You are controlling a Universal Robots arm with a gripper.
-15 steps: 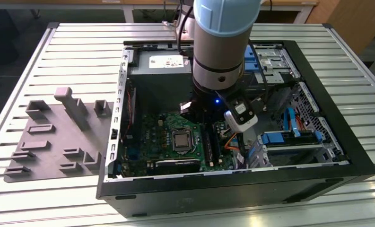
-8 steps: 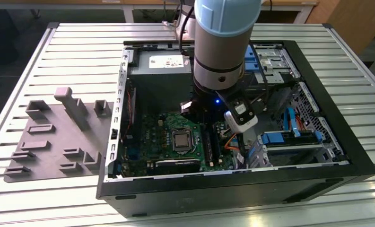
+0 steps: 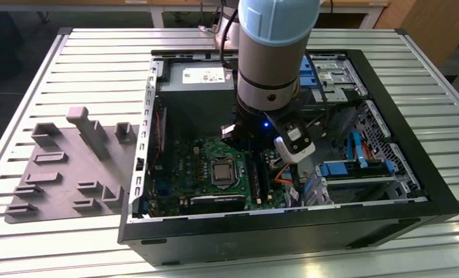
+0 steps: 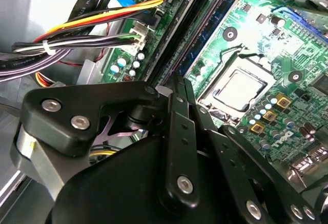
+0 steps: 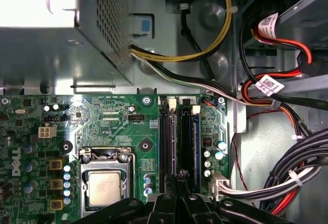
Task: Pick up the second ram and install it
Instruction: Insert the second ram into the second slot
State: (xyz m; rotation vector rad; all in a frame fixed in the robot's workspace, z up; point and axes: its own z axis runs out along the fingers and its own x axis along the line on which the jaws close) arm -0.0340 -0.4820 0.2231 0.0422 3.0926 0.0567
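Closure at the jaws: drawn together with no gap visible, nothing seen clamped between. Gripper (image 5: 177, 182) poised low over the slots (image 5: 168, 142), tips right at one end of that bank in both wrist views (image 4: 177, 80).

Just beside the tips, the ram (image 5: 195, 142): dark blue, standing on edge in its slot, not in the grip. Runs lengthwise straight away from the tips toward the white latches (image 5: 195, 109) at the far end, parallel to the neighbouring slots; same blue strip in the second wrist view (image 4: 206, 33). Cannot tell whether seated fully or latched.

Further out, on one side the CPU socket (image 5: 105, 180), on the other the cables (image 5: 287, 175).

In the exterior view, arm (image 3: 275, 63) upright in the middle of the frame, reaching into the case (image 3: 414, 191) over the motherboard (image 3: 187, 174) at lower centre.
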